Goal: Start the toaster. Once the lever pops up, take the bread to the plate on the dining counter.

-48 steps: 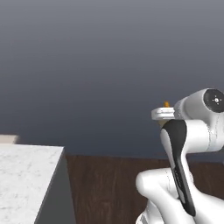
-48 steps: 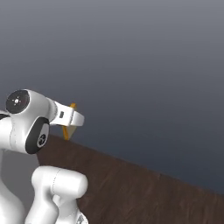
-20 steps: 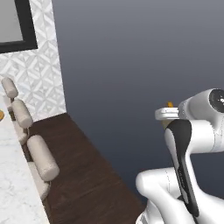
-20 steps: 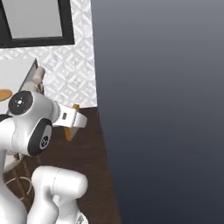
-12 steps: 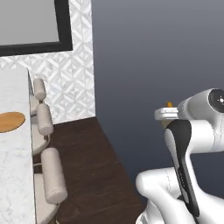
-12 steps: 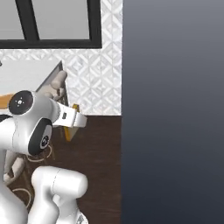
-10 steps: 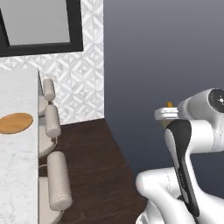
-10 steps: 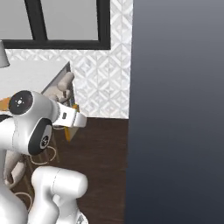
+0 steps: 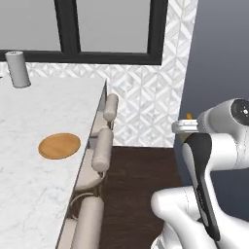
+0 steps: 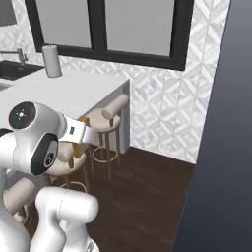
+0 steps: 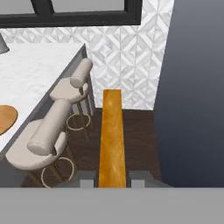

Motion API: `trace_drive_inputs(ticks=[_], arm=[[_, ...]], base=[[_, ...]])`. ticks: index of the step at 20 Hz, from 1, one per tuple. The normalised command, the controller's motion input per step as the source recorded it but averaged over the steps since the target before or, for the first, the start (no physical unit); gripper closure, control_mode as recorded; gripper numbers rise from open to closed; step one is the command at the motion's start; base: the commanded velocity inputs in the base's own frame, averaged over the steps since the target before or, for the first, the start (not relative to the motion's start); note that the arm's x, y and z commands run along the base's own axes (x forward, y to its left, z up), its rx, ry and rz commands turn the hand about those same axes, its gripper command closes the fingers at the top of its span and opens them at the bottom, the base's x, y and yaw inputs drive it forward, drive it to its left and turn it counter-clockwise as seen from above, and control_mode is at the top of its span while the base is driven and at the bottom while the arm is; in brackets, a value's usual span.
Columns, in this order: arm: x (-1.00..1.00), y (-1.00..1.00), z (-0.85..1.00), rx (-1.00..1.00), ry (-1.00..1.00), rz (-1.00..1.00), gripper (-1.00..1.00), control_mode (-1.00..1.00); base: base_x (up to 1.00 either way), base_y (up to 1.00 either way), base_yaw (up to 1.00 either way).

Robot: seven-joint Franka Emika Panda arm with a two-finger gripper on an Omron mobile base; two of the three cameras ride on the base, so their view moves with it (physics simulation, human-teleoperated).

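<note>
The bread (image 11: 111,131) stands edge-on as an orange-brown strip between my two light grey fingertips (image 11: 88,178), so my gripper (image 11: 112,179) is shut on it. From the right base view the gripper (image 10: 79,134) hangs in the air with the bread (image 10: 77,147) in it, beside the stools. A bit of the bread (image 9: 188,116) peeks over the arm in the left base view. The round orange-brown plate (image 9: 59,145) lies on the white marble dining counter (image 9: 29,194), left of the gripper; its rim (image 11: 5,119) shows at the hand view's left edge. Toaster and lever are out of view.
Padded beige stools (image 9: 101,148) (image 10: 110,114) (image 11: 43,141) line the counter's near edge between me and the plate. A grey cylinder (image 9: 18,69) stands at the counter's far end. A dark grey wall (image 10: 221,147) closes the right side. Dark wood floor (image 9: 131,185) lies below.
The whole picture has swept round, so the camera moved: counter, plate, stools and window have come into view. The arm holds the same pose with the bread in its gripper.
</note>
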Motion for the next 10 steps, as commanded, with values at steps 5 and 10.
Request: trace_drive_inputs(ticks=[5, 10], arm=[[0.00, 0.00, 0.00, 0.00, 0.00, 0.00, 1.00, 1.00], [0.00, 0.00, 0.00, 0.00, 0.00, 0.00, 1.00, 1.00]], base=[[1.00, -0.52, 0.66], [0.98, -0.34, 0.81]])
